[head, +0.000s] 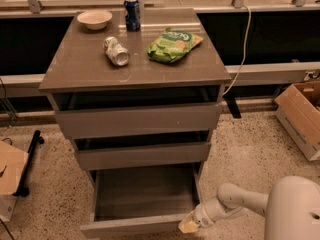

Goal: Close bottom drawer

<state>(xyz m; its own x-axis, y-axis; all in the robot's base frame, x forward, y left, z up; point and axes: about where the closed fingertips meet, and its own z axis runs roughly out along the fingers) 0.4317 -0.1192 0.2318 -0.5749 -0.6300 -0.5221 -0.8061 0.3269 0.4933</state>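
Observation:
The bottom drawer point(135, 227) is pulled far out from the grey cabinet point(135, 74); its inside looks empty and its slim flat front sits at the frame's lower edge. My gripper point(187, 225) is low at the drawer front's right end, touching or nearly touching it. The white arm point(240, 199) reaches in from the lower right.
The two upper drawers point(137, 121) stand slightly out. On the cabinet top lie a bowl point(95, 19), a blue can point(132, 13), a tipped can point(116, 51) and a green chip bag point(172, 44). Cardboard boxes stand at the right point(302, 116) and left point(10, 169).

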